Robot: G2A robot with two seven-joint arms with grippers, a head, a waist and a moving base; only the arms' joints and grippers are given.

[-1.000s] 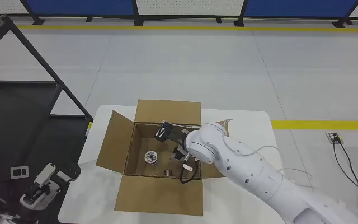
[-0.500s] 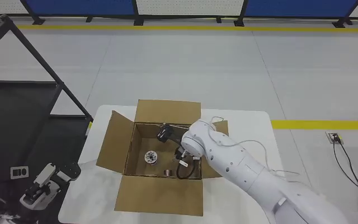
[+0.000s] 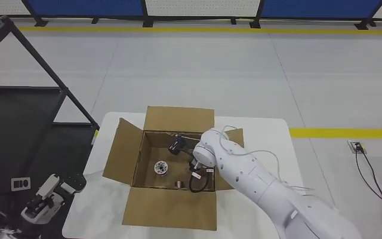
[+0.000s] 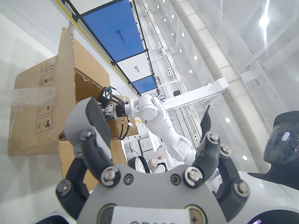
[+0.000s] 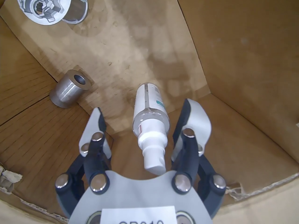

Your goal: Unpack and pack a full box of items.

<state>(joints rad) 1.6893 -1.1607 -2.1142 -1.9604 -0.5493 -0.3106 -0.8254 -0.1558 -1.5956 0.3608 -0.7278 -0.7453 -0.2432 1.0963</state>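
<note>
The open cardboard box [image 3: 179, 118] stands on the white table [image 3: 262, 128]. My right gripper [image 5: 143, 108] is down inside it, open, its fingers on either side of a white spray bottle [image 5: 149, 108] whose nozzle points at the wrist; neither pad clearly touches it. In the top view the right gripper [image 3: 178, 146] sits near the box's right wall. On the box floor [image 5: 130, 36] lie a flanged metal hub [image 5: 44, 1] [image 3: 160, 167] and a short metal cylinder [image 5: 70, 90] [image 3: 178, 183]. My left gripper [image 4: 149, 113] [image 3: 58, 185] is open, beside the table's left edge, holding nothing.
The box's four flaps are folded outward, the front flap [image 3: 170, 206] covering the table's near part. Box walls [image 5: 245, 47] close in around the right gripper. A black frame [image 3: 54, 89] stands left of the table. The left wrist view shows the box's outer side [image 4: 30, 108].
The right arm's elbow has swung toward the front of the box and the wrist has shifted slightly inside it. The left arm has kept still.
</note>
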